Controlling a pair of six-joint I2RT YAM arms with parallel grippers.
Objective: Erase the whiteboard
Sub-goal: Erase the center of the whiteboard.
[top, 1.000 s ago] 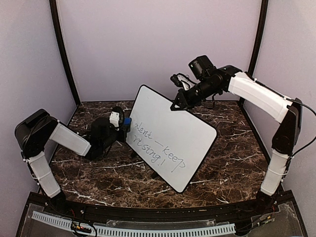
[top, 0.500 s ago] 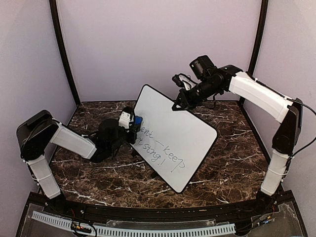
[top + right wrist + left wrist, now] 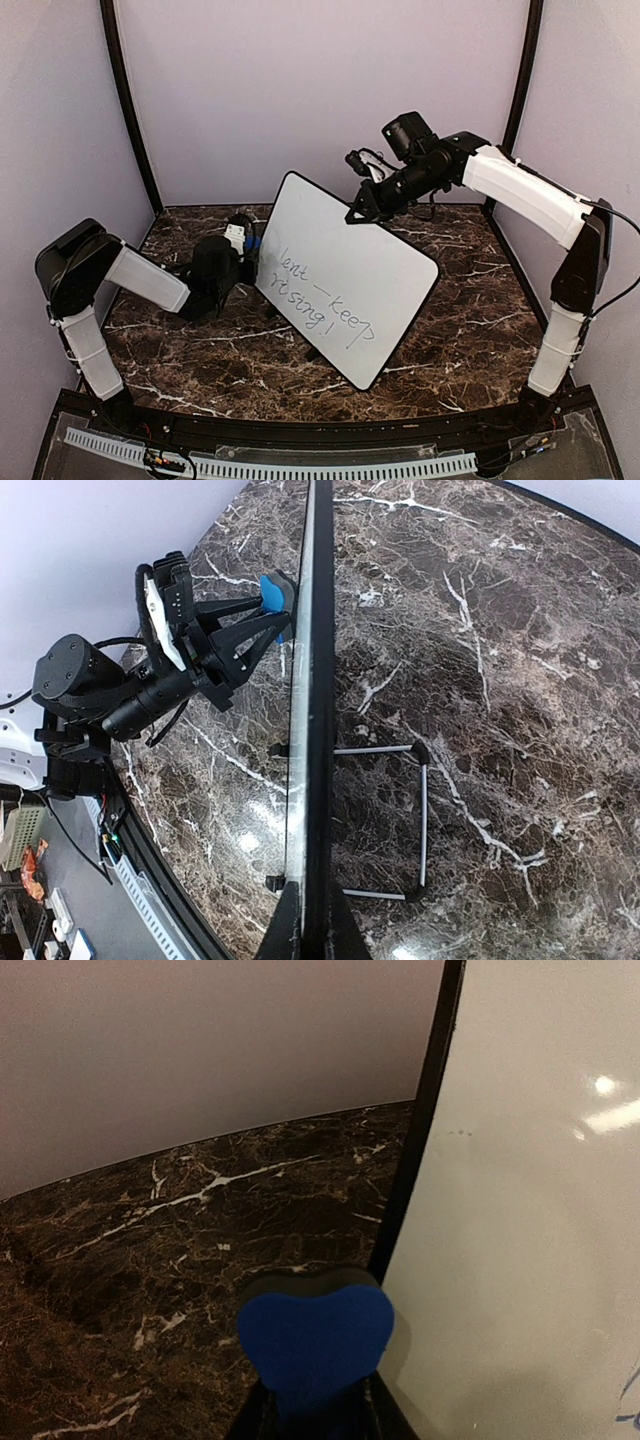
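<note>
The left gripper (image 3: 315, 1415) has its jaws closed on a blue eraser (image 3: 315, 1340), the pad squeezed between them and sticking out in front. The right gripper (image 3: 357, 213) pinches the top rim of the whiteboard (image 3: 350, 270); from its own wrist camera the two fingers sit either side of the thin black edge, clamped narrow on it.

The whiteboard stands tilted in the middle of the marble table (image 3: 470, 330), leaning back on a wire stand (image 3: 420, 820) behind it, with that upper edge steadied from above. The eraser is right at the board's left edge, near the upper left of the writing face; I cannot tell whether it is pressing on the surface or just beside it. The dark handwriting (image 3: 320, 300) runs down across the lower half and is already wiped away at its left end.

To my eye this is the wiping step, barely begun. The next move calls for the left arm to press the pad flat against the face and sweep down and right through the words, while the right grip holds firm so the board does not swing or slide off its stand.
</note>
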